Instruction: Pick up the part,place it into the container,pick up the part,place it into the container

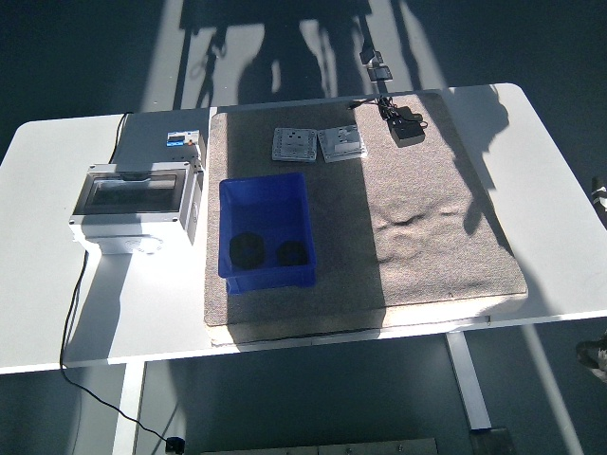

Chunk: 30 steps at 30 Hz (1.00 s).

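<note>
A blue container [226, 204] stands on the left part of the grey mat [427, 218]. Two dark round parts lie inside it, a larger one [248, 250] and a smaller one [289, 253]. Only slivers of my right arm show at the picture's right edge: a bit of the hand [600, 190] and a joint lower down [594, 356]. It is far from the container and touches nothing on the table. My left arm is out of view.
Two grey socket plates [293, 144] [341, 142] lie at the mat's far edge. A black adapter [408, 128] with its cable sits at the far right. A grey electrical box [133, 204] with a clear lid stands left of the container.
</note>
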Available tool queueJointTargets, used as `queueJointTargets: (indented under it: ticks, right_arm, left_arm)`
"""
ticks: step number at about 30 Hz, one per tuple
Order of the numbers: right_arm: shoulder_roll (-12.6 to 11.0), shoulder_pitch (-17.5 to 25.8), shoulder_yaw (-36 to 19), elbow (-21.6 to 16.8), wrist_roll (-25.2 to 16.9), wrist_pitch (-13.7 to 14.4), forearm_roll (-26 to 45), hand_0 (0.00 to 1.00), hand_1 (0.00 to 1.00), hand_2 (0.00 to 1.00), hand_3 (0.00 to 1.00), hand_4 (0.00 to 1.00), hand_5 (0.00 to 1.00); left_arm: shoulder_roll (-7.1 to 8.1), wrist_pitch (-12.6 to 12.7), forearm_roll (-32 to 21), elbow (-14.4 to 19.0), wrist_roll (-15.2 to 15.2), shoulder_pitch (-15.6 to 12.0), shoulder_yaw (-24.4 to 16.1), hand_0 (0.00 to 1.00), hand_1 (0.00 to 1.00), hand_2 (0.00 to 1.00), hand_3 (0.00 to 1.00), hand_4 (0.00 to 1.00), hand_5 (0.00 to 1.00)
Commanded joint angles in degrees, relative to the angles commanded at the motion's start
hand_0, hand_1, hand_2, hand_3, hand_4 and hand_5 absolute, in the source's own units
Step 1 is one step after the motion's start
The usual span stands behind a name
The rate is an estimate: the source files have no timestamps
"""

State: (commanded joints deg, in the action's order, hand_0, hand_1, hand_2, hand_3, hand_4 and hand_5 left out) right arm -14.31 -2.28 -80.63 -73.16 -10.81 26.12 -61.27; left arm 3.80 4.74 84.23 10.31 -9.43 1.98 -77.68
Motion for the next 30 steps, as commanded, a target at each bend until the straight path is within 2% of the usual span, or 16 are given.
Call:
queueJointTargets:
  ticks: [7,15,18,23,26,30]
  right_arm:
    - [0.24,-0.13,0.52,0.01,2.55,-1.86,-3.14,0.834,0.712,0.74,0.764,0.941,0.54]
    - [0.07,-0.01,0.59,0.2,3.48,-2.12,-3.68,0.835,0.711,0.742,0.759,0.946,0.543]
    - [-0.05,-0.42,1.45,0.15,4.68,-2.05,-5.87,0.836,0.708,0.74,0.756,0.947,0.542]
    - [0.08,-1.07,2.83,-0.97,7.9,-3.01,-11.84,0.838,0.709,0.742,0.757,0.946,0.539]
    - [0.12,-1.25,3.61,-1.24,7.51,-1.98,-14.64,0.838,0.709,0.742,0.757,0.946,0.539]
    - [0.13,-1.48,5.03,-0.43,3.82,1.55,-11.85,0.838,0.708,0.739,0.754,0.942,0.532]
  left_arm:
    - [0.26,-1.44,1.11,0.0,0.38,-0.21,-1.41,0.681,0.555,0.616,0.605,0.566,0.681]
    - [0.56,-0.79,-0.03,0.0,1.69,-0.09,-1.58,0.681,0.55,0.609,0.609,0.58,0.673]
    - [0.61,-0.34,-0.85,0.0,1.9,0.06,-1.2,0.681,0.538,0.597,0.603,0.58,0.668]
    - [0.77,-1.05,-1.17,0.0,0.83,0.22,-0.64,0.68,0.54,0.6,0.61,0.587,0.67]
    - [0.75,-1.6,-0.02,0.0,0.1,0.16,-1.26,0.68,0.54,0.6,0.61,0.587,0.67]
    - [0.82,-2.53,2.22,0.0,-0.99,0.14,-2.91,0.68,0.541,0.601,0.609,0.593,0.675]
